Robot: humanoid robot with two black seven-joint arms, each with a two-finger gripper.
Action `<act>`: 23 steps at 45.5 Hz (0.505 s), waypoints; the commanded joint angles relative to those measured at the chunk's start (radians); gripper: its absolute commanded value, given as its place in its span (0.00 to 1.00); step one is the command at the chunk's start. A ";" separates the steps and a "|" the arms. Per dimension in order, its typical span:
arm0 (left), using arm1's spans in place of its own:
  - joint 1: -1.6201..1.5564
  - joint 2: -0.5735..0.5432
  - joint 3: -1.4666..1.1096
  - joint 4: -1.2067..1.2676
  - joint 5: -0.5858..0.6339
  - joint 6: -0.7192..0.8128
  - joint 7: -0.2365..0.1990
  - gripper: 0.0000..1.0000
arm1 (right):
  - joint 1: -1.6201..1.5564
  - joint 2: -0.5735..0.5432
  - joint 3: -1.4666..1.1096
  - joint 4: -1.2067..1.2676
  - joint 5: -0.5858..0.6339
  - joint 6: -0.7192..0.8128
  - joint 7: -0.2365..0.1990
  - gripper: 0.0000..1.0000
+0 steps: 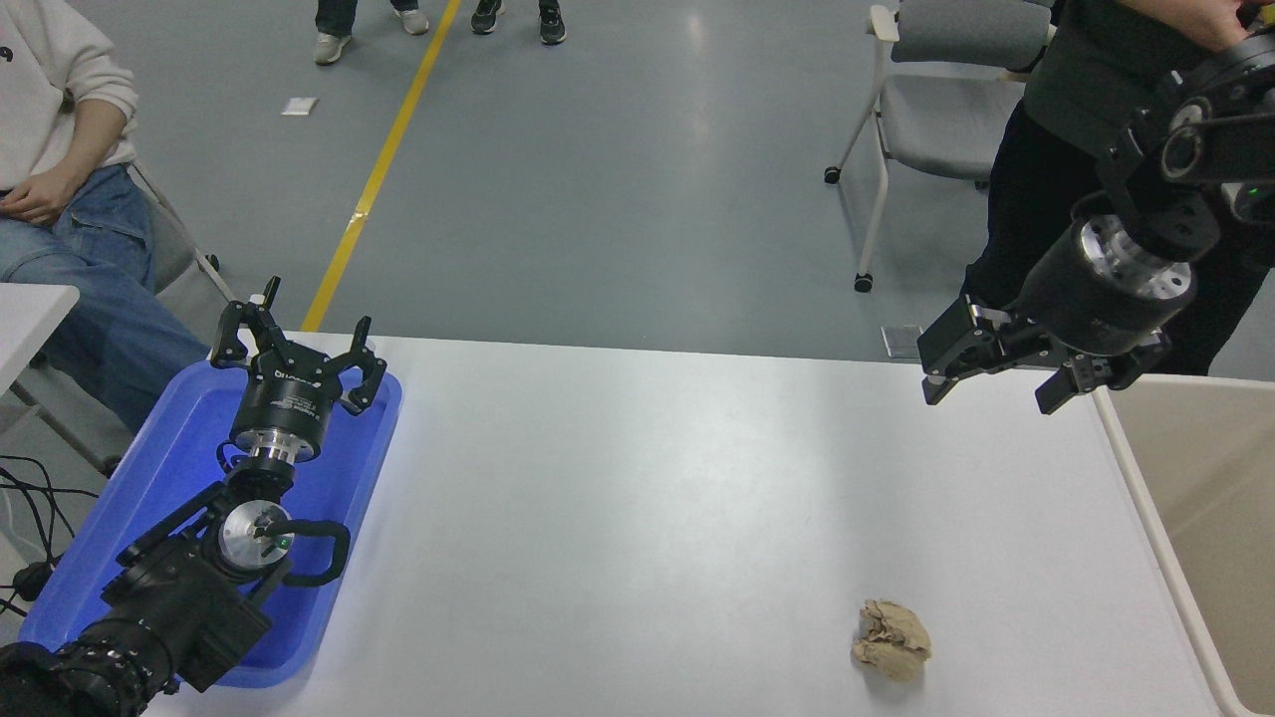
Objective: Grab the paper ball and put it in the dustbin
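Reaching phase: right gripper (pixel 986 373) hovering empty, jaws wide, near dustbin (pixel 1146 498), well apart from paper ball (pixel 892 640); needing descent toward ball; left gripper (pixel 299 354) parked, jaws spread, empty

Two black robot arms with silver wrist rings, black pronged left gripper (pixel 299 344) and right gripper (pixel 996 373), looped black cable

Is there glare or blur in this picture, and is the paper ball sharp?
Head view: soft glare brightens the white table at its middle and the grey floor beyond; the paper ball is sharp with a faint shadow; the right gripper looks crisp, no motion blur.
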 commanded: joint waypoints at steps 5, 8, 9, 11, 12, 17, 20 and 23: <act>-0.002 0.000 0.000 0.000 0.000 0.000 0.000 1.00 | -0.008 0.000 0.002 -0.001 0.001 0.000 0.000 1.00; -0.002 0.000 0.000 0.000 0.000 0.000 0.000 1.00 | -0.009 -0.001 0.002 -0.003 0.000 0.000 0.000 1.00; 0.000 0.000 0.000 0.000 -0.001 0.000 -0.001 1.00 | -0.009 -0.003 0.000 -0.003 0.000 0.000 0.000 1.00; 0.000 0.000 0.000 0.000 -0.001 0.000 -0.001 1.00 | -0.009 -0.004 0.000 -0.003 0.000 0.000 0.000 1.00; 0.000 0.000 0.000 0.000 -0.001 0.000 -0.001 1.00 | -0.009 -0.004 0.000 -0.003 0.000 0.000 0.000 1.00; 0.000 0.000 0.000 0.000 -0.001 0.000 -0.001 1.00 | -0.017 -0.001 0.005 -0.006 0.000 0.000 0.000 1.00; 0.000 0.000 0.000 0.000 -0.001 0.000 -0.001 1.00 | -0.020 0.000 0.008 -0.009 0.000 0.000 0.000 1.00; 0.000 0.000 0.000 0.000 -0.001 0.000 -0.001 1.00 | -0.020 -0.001 0.008 -0.014 0.001 0.000 0.000 1.00</act>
